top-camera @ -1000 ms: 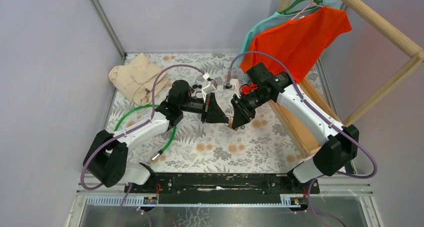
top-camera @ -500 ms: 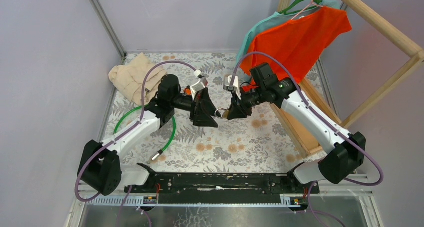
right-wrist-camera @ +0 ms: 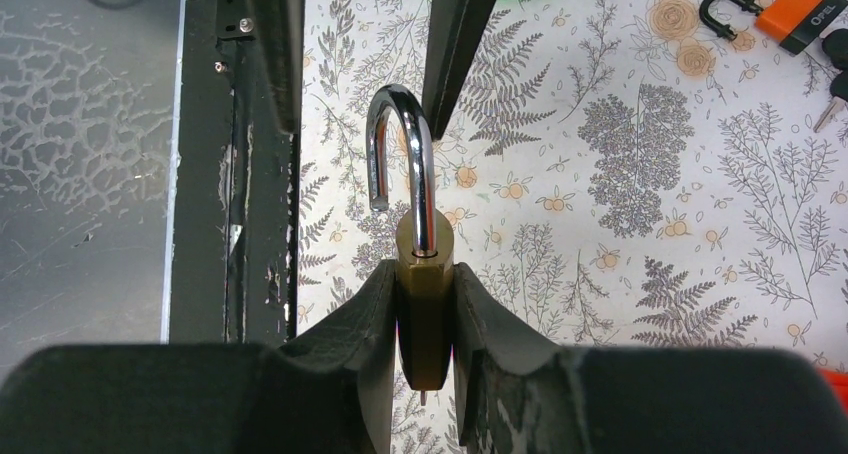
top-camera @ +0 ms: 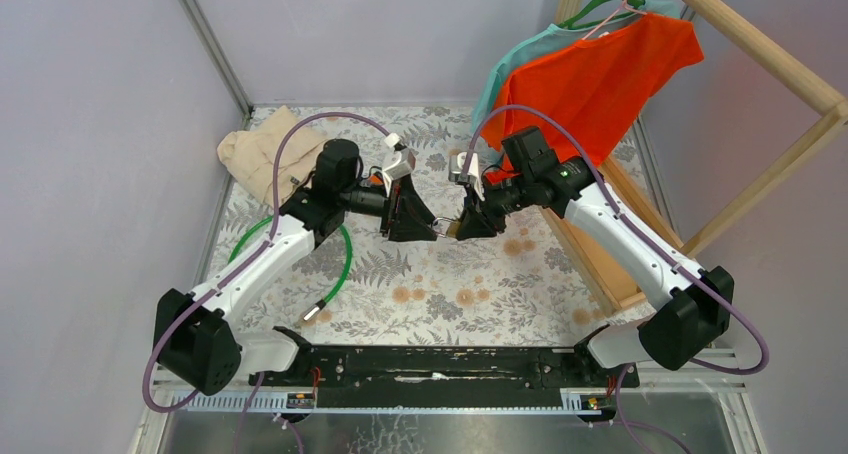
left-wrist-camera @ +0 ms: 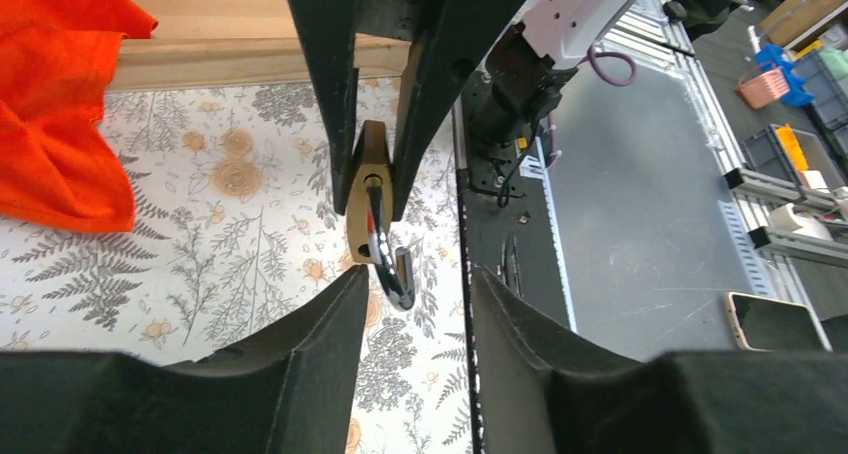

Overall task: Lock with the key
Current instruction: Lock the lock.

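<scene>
**1. Beige cloth** (top-camera: 265, 154). Heaped at the far left of the table, with a green cable (top-camera: 345, 259) looped nearer the bases.

**2. Left gripper** (left-wrist-camera: 418, 274). Fingers are spread fairly wide and nothing is held. Over the last second this arm has been drawn back to the left. Its claw, earlier pressed close against the other, is now parted from it by a small gap. The fingers are lined up on either side of the shackle's free end.

**3. Padlock** (right-wrist-camera: 424, 324). Brass and held in the air between the two claws, above the patterned table. The shackle (right-wrist-camera: 424, 174) is swung open and points at the left claw. The lock is judged not yet shut, and the retreat is read as a re-alignment for pressing the shackle home.

**4. Right gripper** (top-camera: 462, 224). Clamped narrowly on the padlock's body.

**5. Orange padlock** (right-wrist-camera: 790, 16) with keys (right-wrist-camera: 833, 79). Lying on the table, the keys cut off at the frame edge.

**6. Orange shirt** (top-camera: 600, 74). Hung at the far right.

**Not determinable.** The brass lock's keyhole face is hidden by the right fingers. A small pin-like tip below the body cannot be identified. Contact between the shackle and the left fingers cannot be told.
</scene>
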